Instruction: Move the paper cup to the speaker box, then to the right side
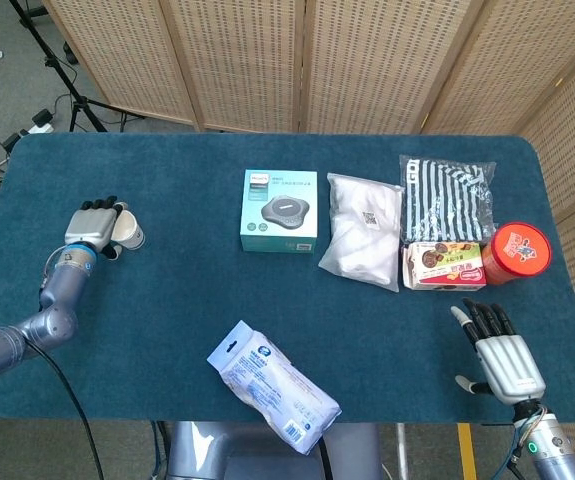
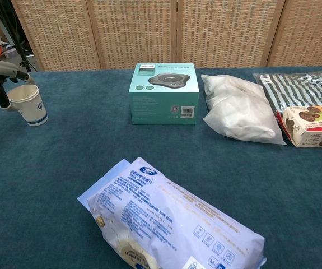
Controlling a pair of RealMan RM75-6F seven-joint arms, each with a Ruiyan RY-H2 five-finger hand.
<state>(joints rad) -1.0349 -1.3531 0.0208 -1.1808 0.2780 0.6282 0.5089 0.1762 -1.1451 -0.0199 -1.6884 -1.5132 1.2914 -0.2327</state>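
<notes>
The white paper cup [image 1: 129,233] [image 2: 29,105] stands upright near the table's left edge. My left hand [image 1: 92,228] [image 2: 1,75] is against its left side. The fingers [image 2: 16,71] reach over the rim and are still apart, and the thumb lies by the cup's wall. I see no firm grip. The teal speaker box [image 1: 280,210] [image 2: 164,92] sits well to the right of the cup, at mid-table. My right hand [image 1: 502,356] is held open above the front right corner, holding nothing, and shows only in the head view.
Right of the speaker box lie a white bag [image 1: 362,240], a striped pouch [image 1: 447,195], a biscuit box [image 1: 444,264] and a red tub [image 1: 515,252]. A wipes pack [image 1: 272,385] lies at the front centre. Bare blue cloth [image 1: 187,280] stretches between cup and box.
</notes>
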